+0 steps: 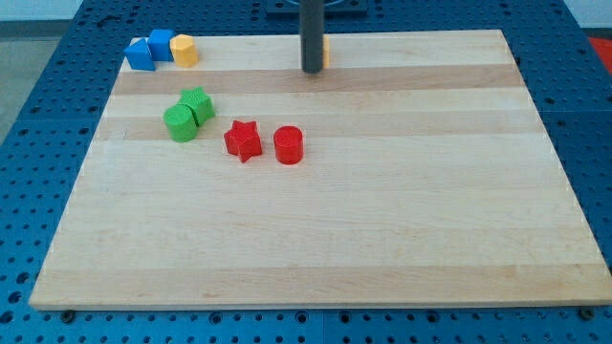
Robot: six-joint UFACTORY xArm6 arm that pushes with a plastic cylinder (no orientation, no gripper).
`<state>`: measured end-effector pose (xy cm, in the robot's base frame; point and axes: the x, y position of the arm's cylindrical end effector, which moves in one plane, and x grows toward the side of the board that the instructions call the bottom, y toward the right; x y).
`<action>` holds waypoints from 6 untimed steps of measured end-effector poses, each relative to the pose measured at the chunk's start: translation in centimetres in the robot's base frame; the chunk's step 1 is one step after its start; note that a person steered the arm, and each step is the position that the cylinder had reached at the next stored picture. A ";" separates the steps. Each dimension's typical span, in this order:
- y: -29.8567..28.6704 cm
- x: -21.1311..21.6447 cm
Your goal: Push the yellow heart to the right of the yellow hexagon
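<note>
The small yellow plastic heart (pixel 325 52) sits at the frame's top centre, mostly hidden behind the dark rod; my tip (pixel 312 71) is touching or just in front of its near side. No pincer here. The yellow plastic hexagon (pixel 185 50) is upper left. The heart looks light, hard and slidey, so push its flat side.

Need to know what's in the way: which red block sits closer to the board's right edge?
The red cylinder; the red star lies just on its left.
</note>
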<state>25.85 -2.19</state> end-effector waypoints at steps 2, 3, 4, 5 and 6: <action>2.9 2.9; 6.3 1.3; 6.3 -1.1; 3.2 -1.3; -2.6 -1.3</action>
<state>24.51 -4.80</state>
